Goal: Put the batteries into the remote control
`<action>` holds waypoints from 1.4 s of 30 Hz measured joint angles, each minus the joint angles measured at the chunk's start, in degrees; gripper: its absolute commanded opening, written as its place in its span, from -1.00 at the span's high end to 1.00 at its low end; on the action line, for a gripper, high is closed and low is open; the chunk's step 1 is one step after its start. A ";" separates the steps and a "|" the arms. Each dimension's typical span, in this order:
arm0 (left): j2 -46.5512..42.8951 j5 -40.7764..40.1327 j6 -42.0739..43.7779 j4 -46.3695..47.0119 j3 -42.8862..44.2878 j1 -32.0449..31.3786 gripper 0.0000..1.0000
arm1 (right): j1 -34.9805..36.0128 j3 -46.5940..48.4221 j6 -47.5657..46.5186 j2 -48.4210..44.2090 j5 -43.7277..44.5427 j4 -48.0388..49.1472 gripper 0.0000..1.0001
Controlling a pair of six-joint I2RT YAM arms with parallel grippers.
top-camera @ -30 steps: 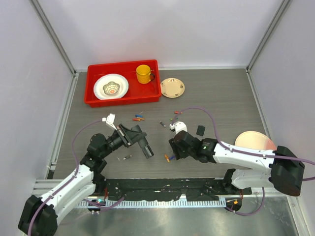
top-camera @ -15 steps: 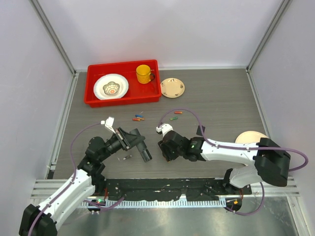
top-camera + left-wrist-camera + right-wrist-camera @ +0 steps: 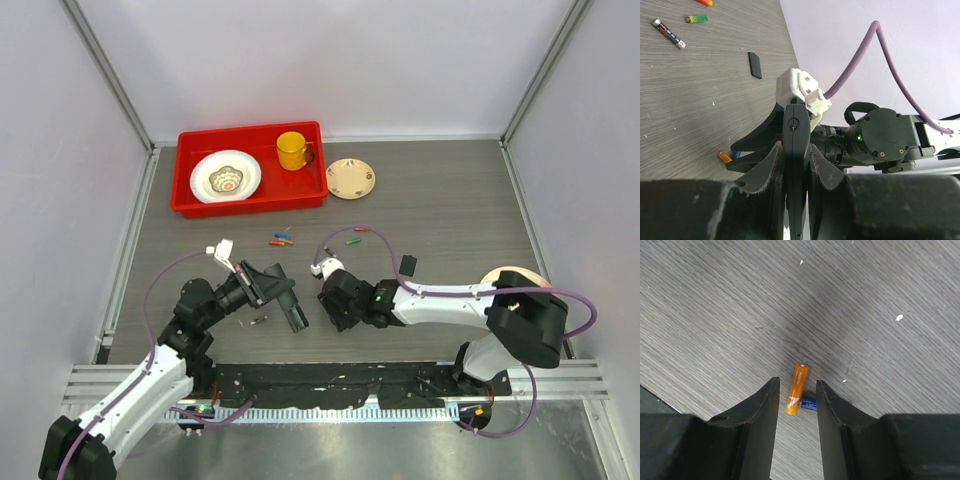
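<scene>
My left gripper [image 3: 272, 287] is shut on the remote control [image 3: 293, 311], a slim black bar held edge-on between the fingers [image 3: 771, 165] in the left wrist view, remote control [image 3: 792, 125]. My right gripper [image 3: 328, 304] hangs low just right of the remote's tip. Its jaws stand open on either side of an orange battery [image 3: 796, 388] lying on the table, with a gap on both sides. A blue battery [image 3: 808, 403] lies beside it, partly behind the right finger. More batteries [image 3: 283, 240] lie farther back, others [image 3: 352, 240] to the right. The black back cover [image 3: 407, 265] lies right of them.
A red tray [image 3: 250, 204] at the back left holds a patterned bowl [image 3: 226, 176] and a yellow mug [image 3: 292, 150]. A small plate [image 3: 351, 178] sits beside it. A pink plate [image 3: 505, 274] shows behind the right arm. One small cell [image 3: 258, 320] lies under the left gripper.
My right gripper has moved left toward the remote's tip, over the orange battery, and its jaws have narrowed. The left gripper with the remote shifted only slightly.
</scene>
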 measured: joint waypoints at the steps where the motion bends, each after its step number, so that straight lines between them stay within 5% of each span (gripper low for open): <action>1: -0.07 0.04 -0.02 -0.02 0.00 0.00 1.00 | 0.00 0.00 0.00 0.39 0.02 0.02 0.21; 29: -0.90 0.85 -0.09 -0.24 -1.36 0.00 1.00 | 0.00 0.94 -0.15 3.63 0.04 0.66 0.39; 33: -1.22 0.98 -0.17 -0.26 -1.57 0.00 1.00 | 0.00 1.64 -0.20 4.28 0.28 0.46 0.52; 38: -1.46 1.05 -0.22 -0.26 -1.88 0.00 1.00 | 0.00 2.19 -0.17 4.92 0.87 0.28 0.97; 42: -1.44 1.01 -0.22 -0.22 -1.90 0.00 1.00 | 0.00 2.60 0.26 5.01 1.90 0.02 0.99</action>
